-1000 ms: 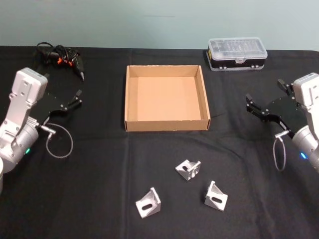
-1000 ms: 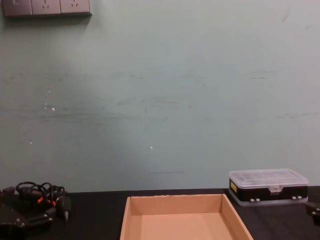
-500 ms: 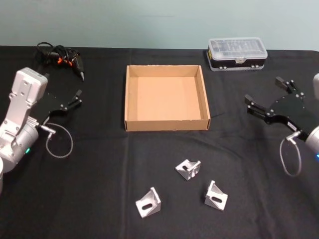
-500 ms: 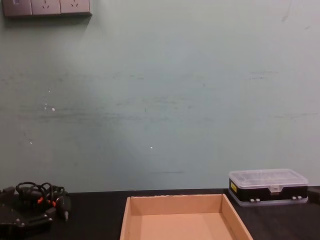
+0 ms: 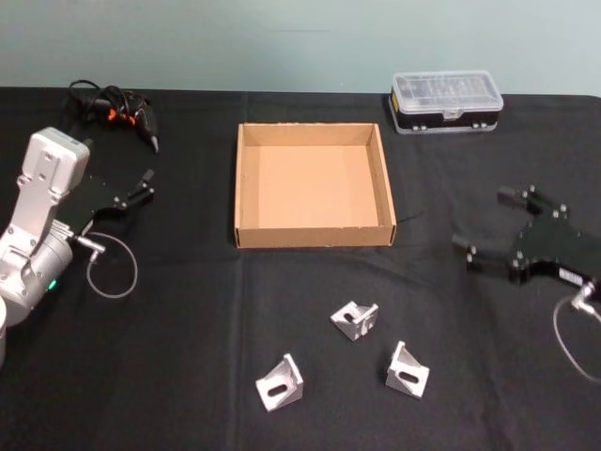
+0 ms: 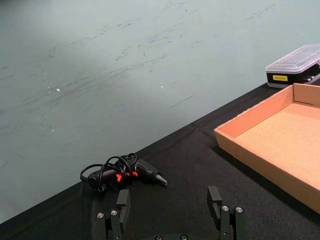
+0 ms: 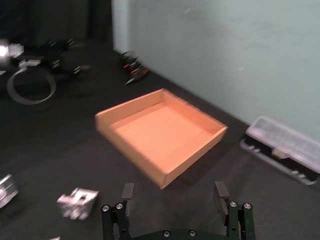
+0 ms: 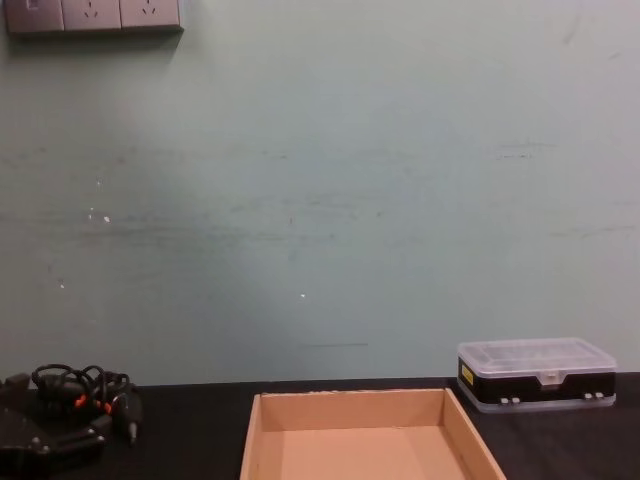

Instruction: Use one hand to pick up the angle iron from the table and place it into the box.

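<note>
Three silver angle irons lie on the black table [image 5: 188,357] in front of the box: one in the middle [image 5: 354,319], one to the front left [image 5: 280,383], one to the front right [image 5: 407,370]. The tan cardboard box [image 5: 240,183] stands empty behind them. My right gripper [image 5: 484,221] hovers open to the right of the box, apart from the irons. In the right wrist view its fingers [image 7: 174,192] spread wide, with the box [image 7: 127,150] and an angle iron [image 7: 77,202] ahead. My left gripper [image 5: 144,186] rests open at the far left.
A clear-lidded black organiser case [image 5: 446,101] sits at the back right. A black tool with coiled cable [image 5: 113,108] lies at the back left. Cable loops hang from both wrists, one of them [image 5: 111,268] on the left.
My right gripper has swung up and toward the table's front, now higher and closer to the angle irons. The left arm and the irons have stayed put.
</note>
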